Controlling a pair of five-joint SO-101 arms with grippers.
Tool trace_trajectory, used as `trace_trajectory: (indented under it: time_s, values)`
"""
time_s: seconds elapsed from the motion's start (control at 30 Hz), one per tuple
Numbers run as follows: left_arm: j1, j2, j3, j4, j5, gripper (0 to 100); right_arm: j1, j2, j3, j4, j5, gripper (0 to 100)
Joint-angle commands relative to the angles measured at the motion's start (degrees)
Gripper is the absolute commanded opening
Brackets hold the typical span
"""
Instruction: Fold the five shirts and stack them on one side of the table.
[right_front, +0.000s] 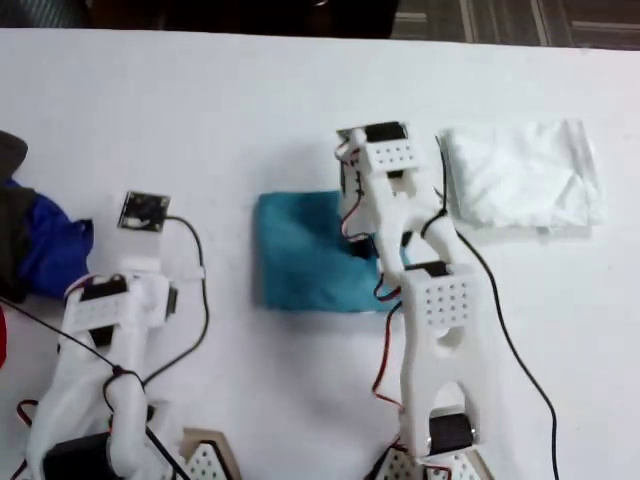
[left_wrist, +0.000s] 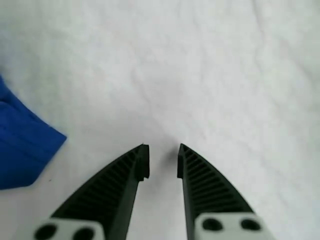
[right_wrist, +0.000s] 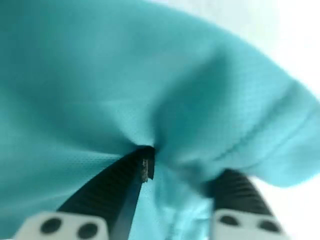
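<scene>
Teal shirt (right_front: 300, 262) lies folded into a rough square near the middle of the table (right_front: 200, 100). Your right fingers (right_wrist: 120, 187) are closed on a thick fold at its right edge, with the cloth puckering at the tips and bulging between them. That edge grip works as a handle: judging from the layout, the folding is done and the step in hand is carrying it to the stack. 1 white shirt (right_front: 520, 175) sits folded at the far right, just beyond the right arm (right_front: 440, 310), so that looks like your stacking side. Your left fingers (left_wrist: 120, 185) hang over bare table with a narrow gap between them and nothing held. They sit just right of the blue shirt (right_front: 55, 250), which lies crumpled with a dark garment (right_front: 12, 215) at the left edge, probably placed for the next pick. Of the 5 shirts, I'd put you at 1 stacked and 1 ready to go. For room, the strip between teal and white is taken up by the right arm itself, so lift before you swing right, or the hanging layers may drag and unfold. The table's far edge lies a little beyond the white shirt, with only a strip of bare table between, so you have limited space to come in from there and set the teal square down on top.
</scene>
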Motion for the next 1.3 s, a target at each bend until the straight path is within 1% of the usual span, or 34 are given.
trace_trajectory:
  time_s: [0.0,0.03,0.2,0.33,0.4,0.57,0.77,0.83,0.93,1.17,1.27]
  values:
    - [-0.09,-1.76,-0.13,-0.97,0.09,12,-0.4,2.95,-1.93,1.1,2.29,3.3]
    - [-0.09,-1.76,-0.13,-0.97,0.09,12,-0.31,2.95,-2.11,1.1,2.29,1.2]
    - [-0.09,-1.76,-0.13,-0.97,0.09,12,-0.22,-1.1,-4.04,1.1,2.81,1.9]
    - [-0.09,-1.76,-0.13,-0.97,0.09,12,0.04,-10.24,-4.04,1.1,7.65,2.0]
    - [-0.09,-1.76,-0.13,-0.97,0.09,12,1.45,-15.25,-4.13,1.1,10.55,2.0]
    - [-0.09,-1.76,-0.13,-0.97,0.09,12,9.27,-22.2,-8.79,1.01,17.67,2.0]
    - [-0.09,-1.76,-0.13,-0.97,0.09,12,19.56,-22.46,-19.87,1.01,25.23,2.0]
    - [-0.09,-1.76,-0.13,-0.97,0.09,12,22.11,-22.37,-21.98,0.84,29.19,2.0]
    - [-0.09,-1.76,-0.13,-0.97,0.09,12,25.89,-22.37,-22.42,-2.42,33.58,2.0]
    - [-0.09,-1.76,-0.13,-0.97,0.09,12,31.87,-18.77,-22.86,-9.1,39.65,2.0]
    - [-0.09,-1.76,-0.04,-0.97,0.09,12,33.98,-15.69,-22.86,-12.18,40.44,2.0]
